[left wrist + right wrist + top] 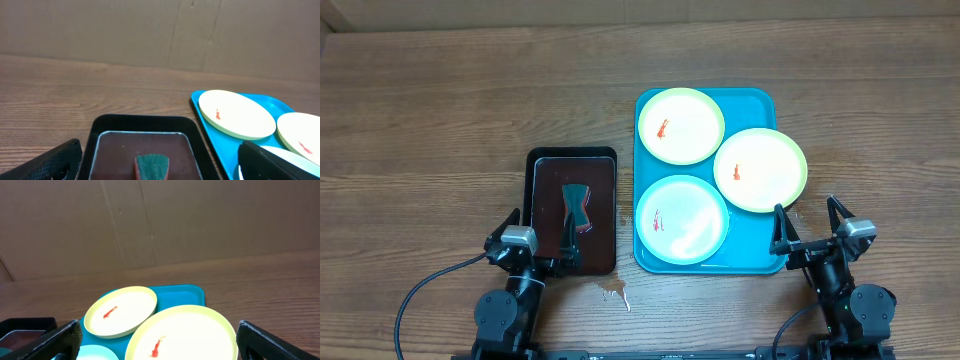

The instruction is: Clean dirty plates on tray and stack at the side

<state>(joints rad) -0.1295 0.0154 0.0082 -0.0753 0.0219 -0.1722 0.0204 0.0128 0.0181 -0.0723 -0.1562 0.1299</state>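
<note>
The turquoise tray [757, 262] lies right of centre and holds three plates, each with a red smear. A yellow-green plate [681, 125] is at the back, a second yellow-green plate [760, 169] overhangs the tray's right rim, and a pale blue-white plate [682, 218] is at the front. My left gripper [534, 231] is open and empty above the near end of the dark tray. My right gripper [810, 224] is open and empty near the turquoise tray's front right corner. The right wrist view shows the two yellow-green plates [121, 311] [185, 334].
A dark brown-black tray [572, 210] with a green-topped sponge [577, 207] lies left of the turquoise tray; the left wrist view shows it too [152, 166]. A small wet spot [615, 292] marks the table in front. A cardboard wall [160, 220] stands behind.
</note>
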